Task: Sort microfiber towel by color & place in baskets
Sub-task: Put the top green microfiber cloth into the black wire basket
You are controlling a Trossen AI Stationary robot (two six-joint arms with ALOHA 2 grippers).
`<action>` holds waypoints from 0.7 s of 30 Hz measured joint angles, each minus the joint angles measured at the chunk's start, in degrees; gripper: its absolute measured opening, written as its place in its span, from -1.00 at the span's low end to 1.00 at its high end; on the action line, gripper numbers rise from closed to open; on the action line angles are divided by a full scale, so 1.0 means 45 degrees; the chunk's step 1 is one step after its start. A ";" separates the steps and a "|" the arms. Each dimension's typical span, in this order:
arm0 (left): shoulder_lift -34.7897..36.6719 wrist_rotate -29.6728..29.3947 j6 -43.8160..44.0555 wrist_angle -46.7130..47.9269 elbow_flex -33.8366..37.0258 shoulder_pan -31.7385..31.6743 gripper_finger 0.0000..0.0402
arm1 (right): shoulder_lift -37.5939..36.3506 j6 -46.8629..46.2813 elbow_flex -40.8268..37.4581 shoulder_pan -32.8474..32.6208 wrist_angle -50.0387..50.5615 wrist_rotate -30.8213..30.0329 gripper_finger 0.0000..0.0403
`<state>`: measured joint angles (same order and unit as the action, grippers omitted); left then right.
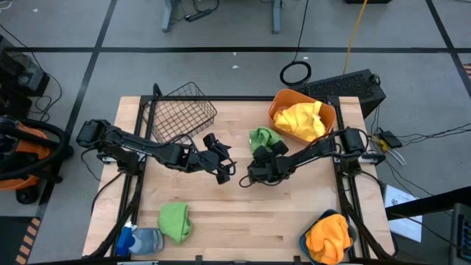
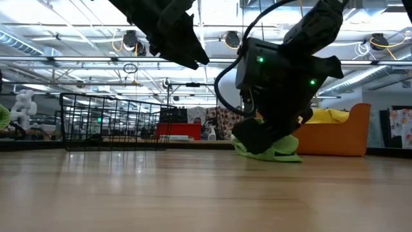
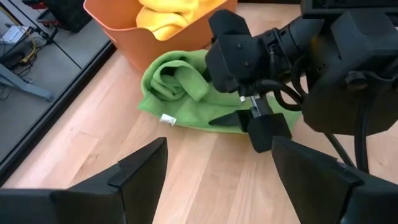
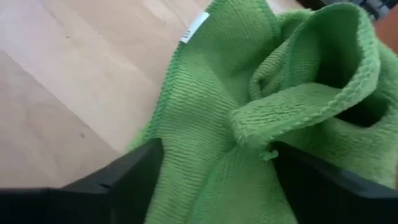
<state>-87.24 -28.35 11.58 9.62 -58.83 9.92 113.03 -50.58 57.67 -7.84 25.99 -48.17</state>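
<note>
One green towel (image 1: 263, 137) lies crumpled on the table just in front of the orange basket (image 1: 283, 99), which holds yellow towels (image 1: 302, 118). My right gripper (image 4: 217, 155) is open and down on this towel, seen also in the low view (image 2: 264, 138). My left gripper (image 3: 217, 168) is open and hangs in the air left of it (image 1: 221, 169), touching nothing. A second green towel (image 1: 175, 221) lies flat near the table's near-left corner. Orange towels (image 1: 327, 237) fill the teal basket (image 1: 303, 239). The black wire basket (image 1: 180, 110) stands at the far left. My right gripper comes down slanting from above onto the green towel's near part (image 4: 205, 130). Its open fingers (image 4: 124, 177) stand on either side of a bunched fold (image 4: 292, 106), with cloth between them. The towel lies slack on the table, none of it lifted.
A blue-and-white bottle (image 1: 140, 239) lies at the near-left corner beside the second green towel. Bare wood (image 1: 257, 213) stretches across the middle and near part of the table. The two grippers are close together at the table's middle.
</note>
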 joint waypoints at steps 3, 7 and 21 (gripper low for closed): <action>0.0000 0.0003 0.0032 0.0043 0.0000 0.0004 0.47 | -0.0025 0.0057 -0.0020 -0.0083 -0.0036 0.0242 0.16; 0.0000 0.0000 0.0032 0.0067 0.0000 0.0139 0.47 | -0.0041 0.0412 -0.0034 -0.0221 0.0107 0.0419 -0.47; -0.0816 0.0009 -0.0348 -0.0001 0.0000 0.0470 0.47 | -0.2790 0.2453 -0.0092 -0.1357 0.0933 0.1679 -0.99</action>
<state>-90.92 -28.31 10.01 9.62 -58.83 12.03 100.48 -39.54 57.25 -13.94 30.19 -40.62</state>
